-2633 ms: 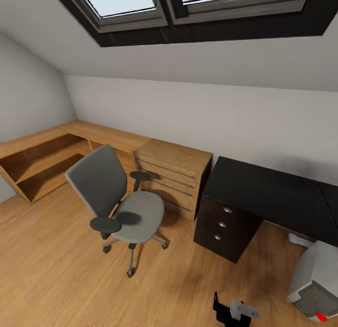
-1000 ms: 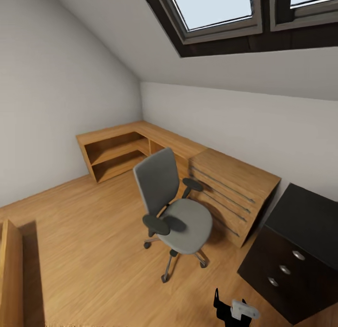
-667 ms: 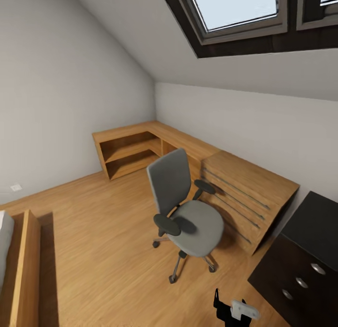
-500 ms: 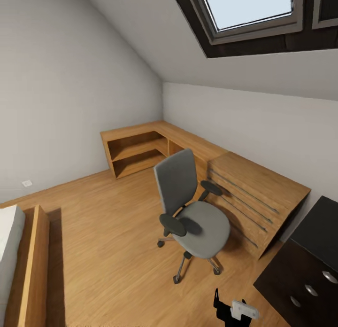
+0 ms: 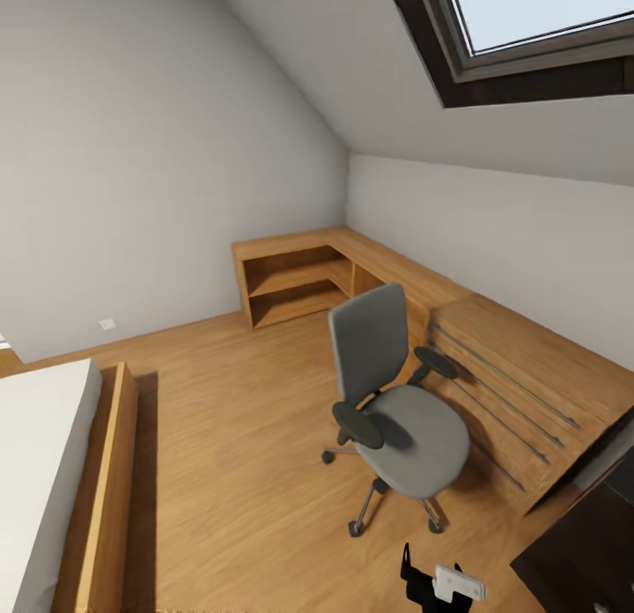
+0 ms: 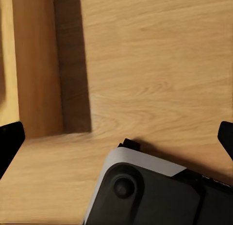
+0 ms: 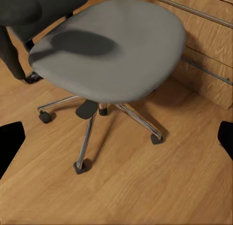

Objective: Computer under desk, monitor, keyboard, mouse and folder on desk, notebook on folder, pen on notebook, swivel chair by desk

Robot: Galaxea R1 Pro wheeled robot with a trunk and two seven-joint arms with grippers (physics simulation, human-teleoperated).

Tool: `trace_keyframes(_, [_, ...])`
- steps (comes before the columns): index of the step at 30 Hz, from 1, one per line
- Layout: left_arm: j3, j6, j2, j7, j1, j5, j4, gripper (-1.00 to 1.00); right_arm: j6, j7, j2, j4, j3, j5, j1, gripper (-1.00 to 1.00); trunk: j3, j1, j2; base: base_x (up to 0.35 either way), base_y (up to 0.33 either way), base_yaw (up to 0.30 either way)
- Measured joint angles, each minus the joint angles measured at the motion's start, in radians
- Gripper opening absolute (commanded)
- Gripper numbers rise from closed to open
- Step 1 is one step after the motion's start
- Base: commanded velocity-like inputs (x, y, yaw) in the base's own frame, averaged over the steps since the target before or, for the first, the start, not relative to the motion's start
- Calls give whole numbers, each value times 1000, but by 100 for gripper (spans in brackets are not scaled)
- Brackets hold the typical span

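View is panning left: desk (image 5: 581, 556) is sliding out at the right edge, bed (image 5: 44, 472) is coming in.
Chair (image 5: 396, 402), seat bare of any folder, is standing beside the wooden cabinet (image 5: 519, 393); both fingers are spread open, holding nothing.

Attic room, pale grey walls (image 5: 158, 155), ceiling sloping down to the right. Dark-framed skylight (image 5: 537, 32) at upper right, pale blue sky through it. Light wooden plank floor (image 5: 229, 437). L-shaped light wood shelf unit (image 5: 299, 278) in far corner; wooden drawer cabinet (image 5: 528, 393) along right wall. Wood-framed bed (image 5: 53, 481), white mattress, at left
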Motion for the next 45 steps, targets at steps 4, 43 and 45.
trace_keyframes(4, [0, 0, 0, 0, 0, 0, 0, 100, 0, 0, 0, 0, 1, 1, 1, 100, 0, 0, 0, 208, 0, 293])
trace_keyframes(43, [-1, 0, 0, -1, 0, -1, 13, 100, 4, 2, 8, 0, 2, 82, 10, 100, 0, 0, 0, 88, 0, 293])
trace_keyframes(45, [-1, 0, 0, -1, 0, -1, 14, 100, 4, 2, 8, 0, 2, 82, 10, 100, 0, 0, 0, 110, 27, 293])
